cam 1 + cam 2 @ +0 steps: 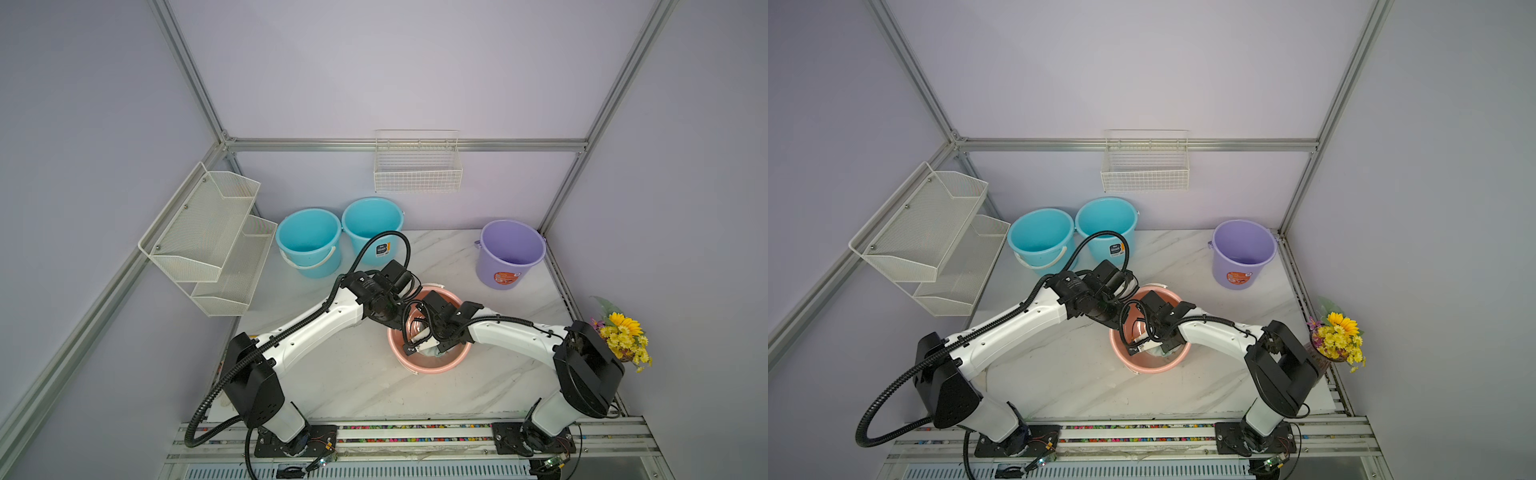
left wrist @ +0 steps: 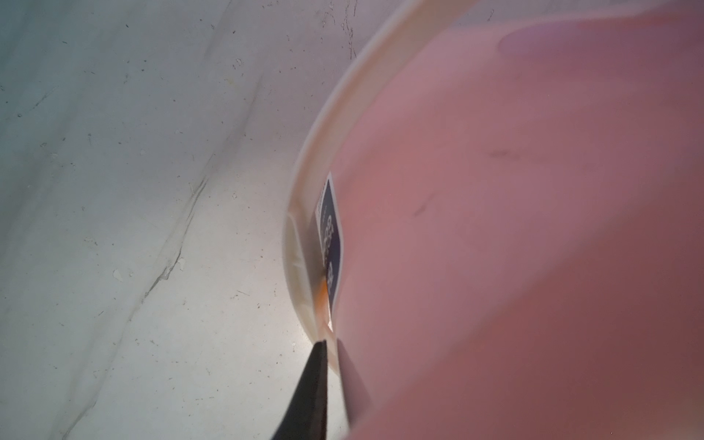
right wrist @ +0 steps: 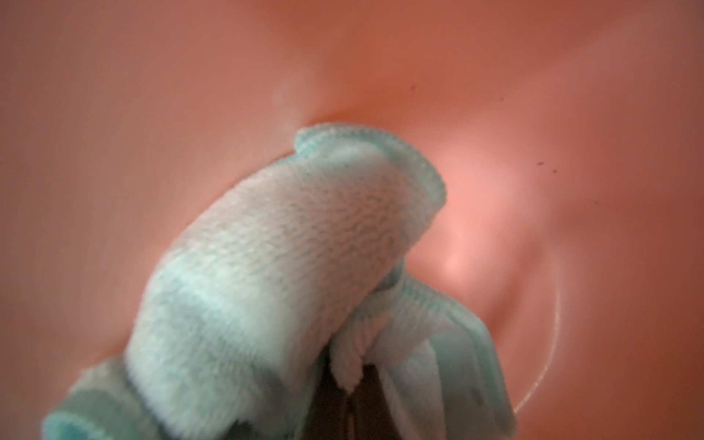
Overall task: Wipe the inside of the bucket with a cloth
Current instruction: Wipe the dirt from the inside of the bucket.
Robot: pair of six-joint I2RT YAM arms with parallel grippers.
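Pink bucket (image 1: 432,365) mouth-up, mint cloth (image 3: 289,266) bunched inside

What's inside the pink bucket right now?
The right gripper, shut on the mint cloth, which lies against the inner wall of the pink bucket. A few dark specks show nearby. In both top views the arms cover most of the interior.

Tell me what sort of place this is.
Probably a robot test booth staged as a cleaning corner: metal frame, plain walls, two arms bolted to a rail, spare buckets and wire racks, a cloth inside the pink bucket.
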